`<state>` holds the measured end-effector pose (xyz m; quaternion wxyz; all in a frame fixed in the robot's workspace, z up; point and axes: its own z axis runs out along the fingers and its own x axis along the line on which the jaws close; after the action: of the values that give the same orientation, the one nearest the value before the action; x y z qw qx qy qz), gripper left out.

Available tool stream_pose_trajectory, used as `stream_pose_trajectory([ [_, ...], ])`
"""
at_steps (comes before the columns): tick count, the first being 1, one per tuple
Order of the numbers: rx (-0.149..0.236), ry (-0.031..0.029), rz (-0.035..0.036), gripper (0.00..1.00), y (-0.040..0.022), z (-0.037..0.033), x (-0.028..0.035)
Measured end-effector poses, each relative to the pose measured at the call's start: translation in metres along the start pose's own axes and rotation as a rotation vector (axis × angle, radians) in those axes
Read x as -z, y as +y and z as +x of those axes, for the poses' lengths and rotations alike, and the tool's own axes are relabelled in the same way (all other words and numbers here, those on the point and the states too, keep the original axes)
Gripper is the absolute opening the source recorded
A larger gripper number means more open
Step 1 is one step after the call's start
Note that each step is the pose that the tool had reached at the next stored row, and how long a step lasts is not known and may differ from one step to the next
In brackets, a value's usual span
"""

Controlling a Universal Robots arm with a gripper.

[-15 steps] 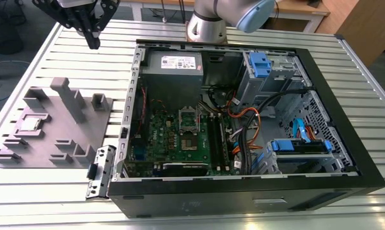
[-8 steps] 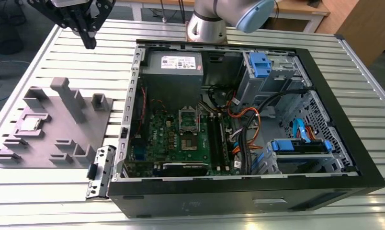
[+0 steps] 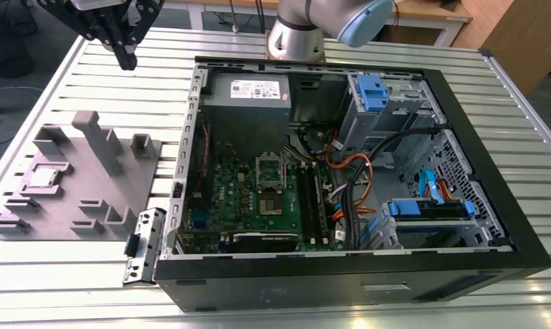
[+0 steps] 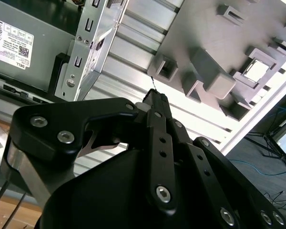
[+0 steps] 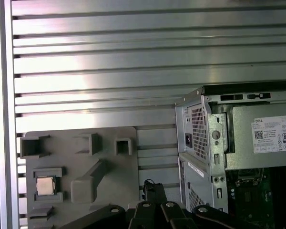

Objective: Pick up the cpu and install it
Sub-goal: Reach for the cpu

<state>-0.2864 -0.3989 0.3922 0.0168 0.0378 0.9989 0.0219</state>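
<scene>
The pincer (image 3: 127,63) hangs over the far part of the slatted table (image 3: 56,89), at the exterior view's left, fingers pressed together on nothing. Nearer lies the grey tray (image 3: 97,154); the cpu (image 3: 44,177) sits in its left pocket, well apart from the open computer case (image 3: 349,274) and its green motherboard (image 3: 257,199) to the right

In the exterior view we look down from high onto the computer case (image 3: 349,281), open side up, taking it whole. Both wrist views look past the gripper (image 4: 153,97), nearer, beside the case's power supply (image 5: 262,138); all share the grey tray (image 5: 121,176) beside the case.
</scene>
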Motion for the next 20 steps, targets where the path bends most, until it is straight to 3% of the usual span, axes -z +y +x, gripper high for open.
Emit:
stream_pose_trajectory([
  [12, 0.0, 0.0, 0.0, 0.11, -0.0003, 0.0042, 0.0002],
  [20, 0.0, 0.0, -0.0001, 0.11, -0.0015, 0.0192, 0.0003],
])
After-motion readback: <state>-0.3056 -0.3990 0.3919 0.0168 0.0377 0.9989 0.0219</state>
